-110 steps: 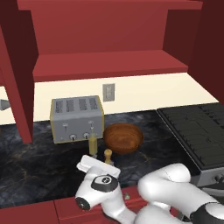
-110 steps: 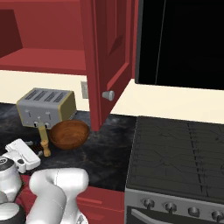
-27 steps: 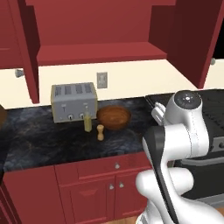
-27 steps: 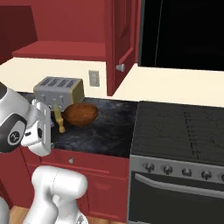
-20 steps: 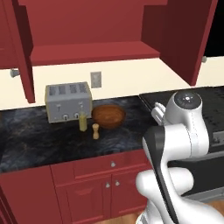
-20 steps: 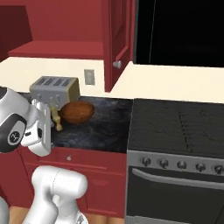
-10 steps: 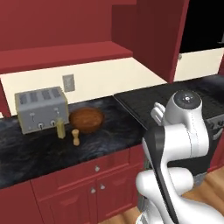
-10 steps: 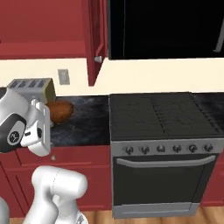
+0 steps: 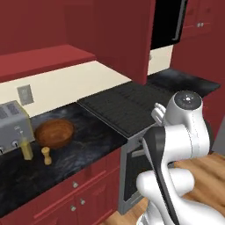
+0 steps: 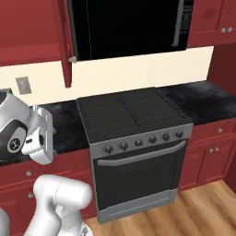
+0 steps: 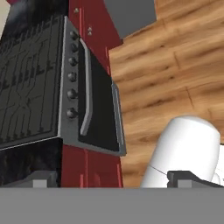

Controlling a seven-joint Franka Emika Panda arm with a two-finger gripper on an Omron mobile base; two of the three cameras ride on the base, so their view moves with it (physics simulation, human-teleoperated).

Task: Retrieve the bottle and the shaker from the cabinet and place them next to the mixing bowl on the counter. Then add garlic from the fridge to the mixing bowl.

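Observation:
On the black counter [image 9: 83, 145] the brown wooden mixing bowl [image 9: 55, 133] sits at the left. Just in front of it stand the yellowish bottle [image 9: 27, 149] and the small wooden shaker [image 9: 46, 155], close together. The red cabinet [image 9: 44, 57] hangs above them, its door [image 9: 127, 39] swung out. My arm is folded up at the right, well away from these things. My gripper [image 11: 113, 177] is open with nothing between its fingertips [image 11: 43, 177], and it looks down past the stove front at the wooden floor. Garlic is out of view, and only part of the fridge shows.
A black stove [image 10: 129, 115] with an oven door [image 10: 138, 177] and a row of knobs stands straight ahead. A silver toaster [image 9: 11, 127] sits at the far left. A dark microwave [image 10: 129, 27] hangs above the stove. Wooden floor [image 11: 175, 65] lies below.
The whole picture has shifted: the base has moved right, so toaster, bowl, bottle and shaker slid to the left edge and the stove came to the middle. The arm's pose is unchanged.

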